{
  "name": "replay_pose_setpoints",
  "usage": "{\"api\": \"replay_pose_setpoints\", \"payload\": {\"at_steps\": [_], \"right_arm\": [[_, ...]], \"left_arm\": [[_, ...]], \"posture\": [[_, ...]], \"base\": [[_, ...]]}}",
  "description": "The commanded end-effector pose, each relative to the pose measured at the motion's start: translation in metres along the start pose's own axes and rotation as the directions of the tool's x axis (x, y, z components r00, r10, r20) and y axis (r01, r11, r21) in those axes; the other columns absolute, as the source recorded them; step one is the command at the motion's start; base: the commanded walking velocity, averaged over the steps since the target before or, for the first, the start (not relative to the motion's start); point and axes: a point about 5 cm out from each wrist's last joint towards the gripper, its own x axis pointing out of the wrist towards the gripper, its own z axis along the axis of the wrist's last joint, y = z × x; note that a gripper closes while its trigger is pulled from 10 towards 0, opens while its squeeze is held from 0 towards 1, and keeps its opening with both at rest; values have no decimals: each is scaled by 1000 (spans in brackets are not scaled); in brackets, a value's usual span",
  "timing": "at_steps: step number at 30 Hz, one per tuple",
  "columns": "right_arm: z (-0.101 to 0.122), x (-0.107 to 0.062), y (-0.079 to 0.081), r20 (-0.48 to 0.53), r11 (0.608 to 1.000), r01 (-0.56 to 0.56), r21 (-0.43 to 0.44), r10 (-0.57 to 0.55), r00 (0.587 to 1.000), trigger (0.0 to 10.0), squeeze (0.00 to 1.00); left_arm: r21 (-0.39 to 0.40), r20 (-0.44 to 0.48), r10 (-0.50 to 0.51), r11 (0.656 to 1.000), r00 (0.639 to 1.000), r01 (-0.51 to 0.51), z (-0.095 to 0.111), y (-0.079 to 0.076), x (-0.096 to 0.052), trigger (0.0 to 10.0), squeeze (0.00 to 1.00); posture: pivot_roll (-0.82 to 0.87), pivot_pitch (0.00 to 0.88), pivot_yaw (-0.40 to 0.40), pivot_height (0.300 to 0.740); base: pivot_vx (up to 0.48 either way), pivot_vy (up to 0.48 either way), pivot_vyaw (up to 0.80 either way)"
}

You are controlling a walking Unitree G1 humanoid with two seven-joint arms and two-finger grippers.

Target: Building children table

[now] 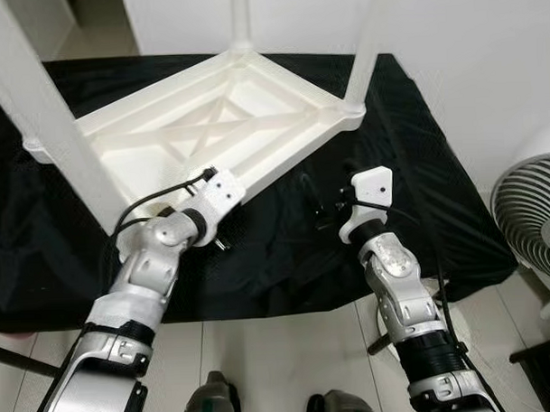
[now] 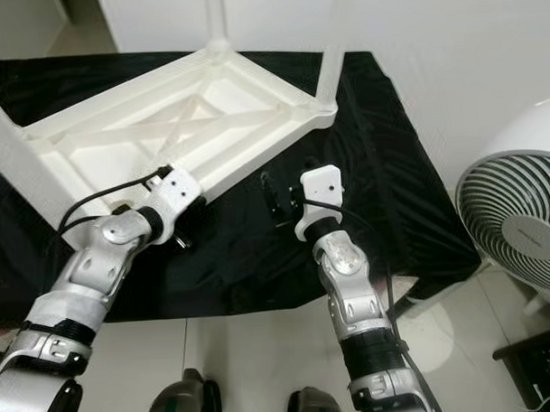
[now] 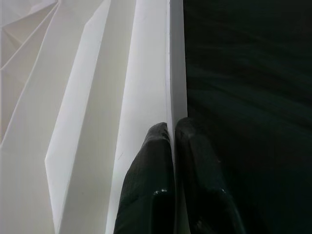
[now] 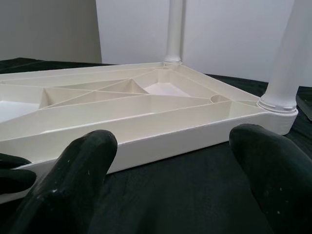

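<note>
Left gripper (image 3: 173, 146) clenched on upturned white table (image 1: 209, 127) rim; right gripper (image 4: 170, 161) released, near rim; no legible writing.

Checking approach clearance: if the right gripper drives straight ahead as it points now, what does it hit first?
Most likely the near side rim of the upturned white table top. The right gripper, open, faces it over bare black cloth; nothing lies between. Depth is unclear.

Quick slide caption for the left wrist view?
Left hand pinching the rim of the upturned white plastic table over black cloth.

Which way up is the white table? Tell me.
Upside down: the white table rests top-down on the black cloth, ribbed underside showing, legs pointing up.
</note>
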Motion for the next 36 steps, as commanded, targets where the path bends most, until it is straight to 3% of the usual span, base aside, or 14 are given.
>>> {"api": "replay_pose_setpoints", "payload": {"at_steps": [1,3,4,8,12,13,18,20,22,25,31,33,35,36], "right_arm": [[-1,-3,-3,-2,1000,17,-3,-17,1000,10000,0],[-2,-4,-3,-4,1000,23,-2,-23,1000,10000,0],[-2,-4,-3,-6,1000,28,-2,-28,1000,10000,0],[-5,-5,-3,-18,999,36,-1,-36,999,10000,0],[-10,-5,-3,-54,998,59,-9,-59,997,10000,0],[-11,-4,-4,-62,998,67,-16,-68,996,10000,0],[-12,-2,-3,-69,997,70,-26,-71,995,10000,0],[-12,-2,-3,-69,997,70,-26,-71,995,10000,0],[-13,1,-2,-66,998,57,-35,-59,996,10000,0],[-13,4,-1,-64,999,36,-38,-38,997,10000,0],[-13,6,-1,-63,999,29,-40,-32,998,10000,0],[-13,13,3,-61,999,3,-34,-5,998,10000,0],[-13,13,3,-61,999,3,-34,-5,998,10000,0],[-13,16,5,-62,1000,-8,-30,6,998,10000,0]], "left_arm": [[9,146,121,992,982,-124,27,7,-1,10000,43],[-7,153,115,993,982,-116,26,6,-2,10000,43],[-28,164,110,994,980,-107,26,6,-4,10000,1000],[-68,208,115,992,971,-102,25,9,-15,10000,1000],[-67,257,212,977,943,-202,27,19,-32,10000,1000],[-86,264,230,973,937,-215,26,19,-38,10000,0],[-121,287,318,948,904,-295,22,10,-62,10000,0],[-121,287,318,948,904,-295,22,10,-62,10000,0],[-169,262,443,896,858,-411,10,-2,-86,10000,0],[-206,240,512,857,825,-472,3,-10,-101,10000,0],[-202,241,538,842,808,-501,1,-16,-109,10000,0],[-229,224,613,789,758,-570,-7,-32,-133,10000,0],[-229,224,613,789,758,-570,-7,-32,-133,10000,0],[-236,204,645,762,736,-603,-11,-37,-144,10000,0]], "posture": [[-28,19,40,740],[-28,19,40,740],[-22,26,41,740],[-6,39,37,740],[15,53,32,740],[20,57,31,740],[45,74,21,740],[45,74,21,740],[78,87,0,740],[86,89,-3,740],[121,98,-24,740],[177,112,-58,740],[177,112,-58,740],[177,112,-58,740]], "base": [[0,0,0],[0,0,0],[0,0,0],[0,0,0],[0,0,0],[0,0,0],[0,0,0],[0,0,0],[0,0,0],[0,0,0],[0,0,0],[0,0,0],[0,0,0],[0,0,0]]}}
